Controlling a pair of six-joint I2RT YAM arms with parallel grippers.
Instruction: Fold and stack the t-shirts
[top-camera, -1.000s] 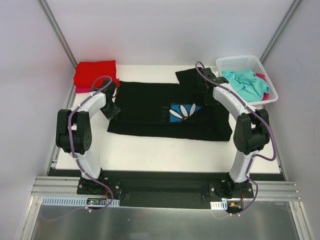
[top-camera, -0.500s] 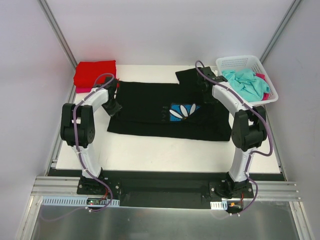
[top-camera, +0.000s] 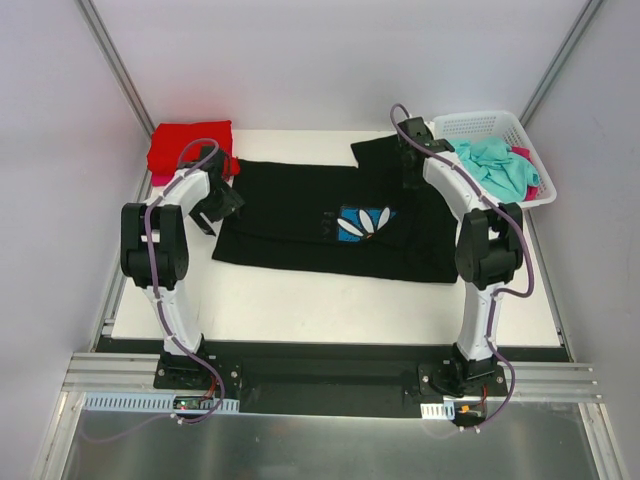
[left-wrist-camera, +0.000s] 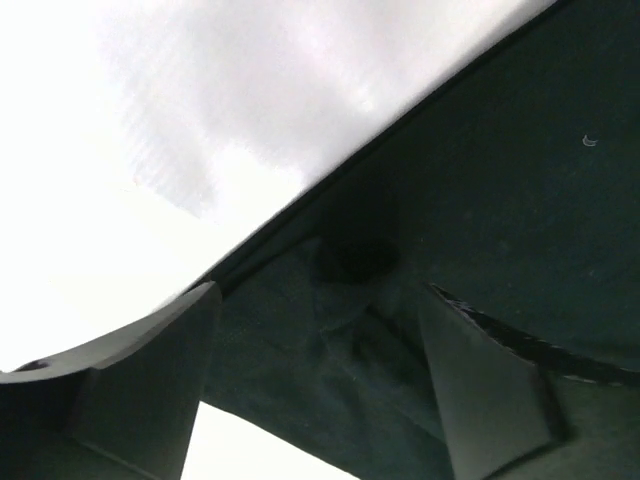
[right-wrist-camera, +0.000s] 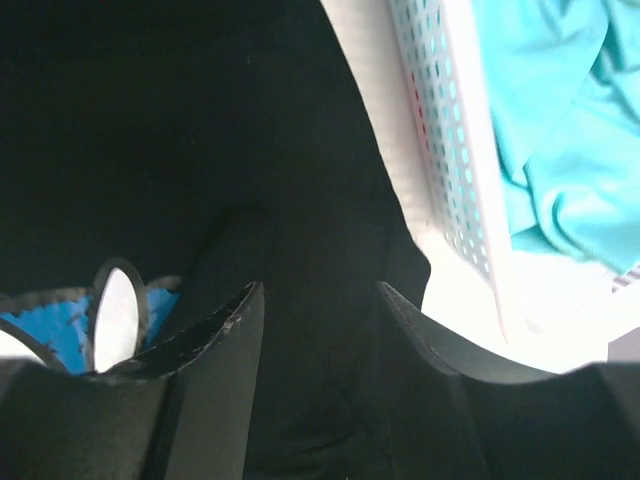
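The black t-shirt (top-camera: 300, 215) lies flat across the middle of the table (top-camera: 330, 310), long side running 9 to 3 o'clock. It looks partly folded, with the daisy print (top-camera: 365, 222) showing right of centre and a loose flap reaching toward 1 o'clock. The left tool (top-camera: 213, 208) sits low at the shirt's 9 o'clock edge. Its jaws stand spread with nothing between them, and its wrist view shows only the hem and a small pucker of cloth below. The right tool (top-camera: 410, 170) hovers over the flap at 1 o'clock, also spread and empty, close beside the basket (top-camera: 480, 122) that holds the teal t-shirt (top-camera: 495, 165). A folded red t-shirt (top-camera: 190, 145) waits at the 10 o'clock corner, which is probably where the stack is being built. The step in hand appears to be setting up the next fold. To do it well, each tool should drop straight onto a single clean edge and pinch all the layers there. Both should then lift together at equal height, so the cloth carries over without dragging or skewing. The right tool should stay clear of the basket wall, and the pucker at the left hem is best smoothed before creasing.
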